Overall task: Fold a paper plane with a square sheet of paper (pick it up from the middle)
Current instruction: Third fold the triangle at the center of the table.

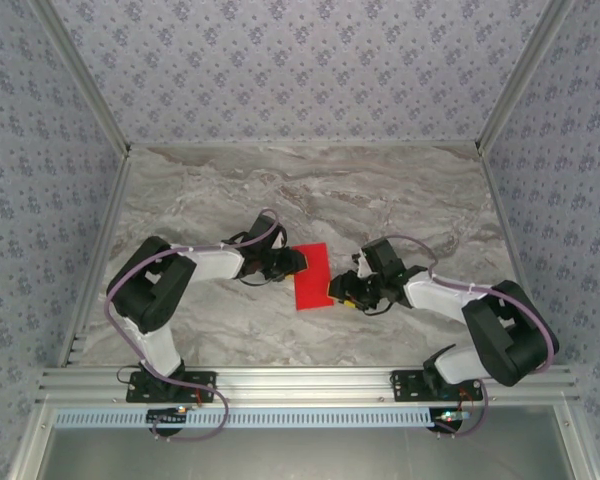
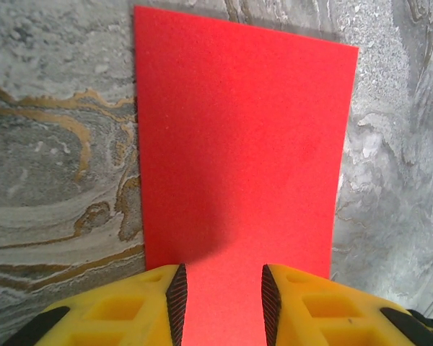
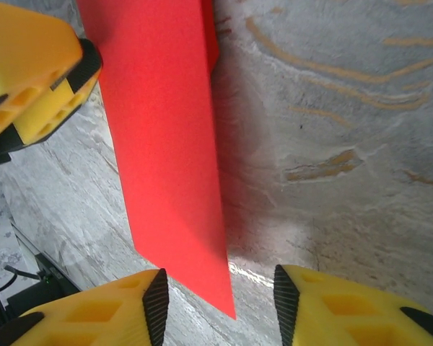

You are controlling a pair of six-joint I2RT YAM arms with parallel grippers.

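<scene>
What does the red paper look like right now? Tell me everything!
The red paper is thin, bright, plain and unmarked. It is a tall rectangle, so it looks folded in half. It rests on the marble table midway between both arms. Its flat face sits under the left gripper's open fingers, and a corner pokes between the right gripper's.

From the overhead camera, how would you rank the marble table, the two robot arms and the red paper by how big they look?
Largest to smallest:
the marble table, by far the largest
the left arm and the right arm, which look about alike, so I won't rank one above the other
the red paper, the smallest
</scene>
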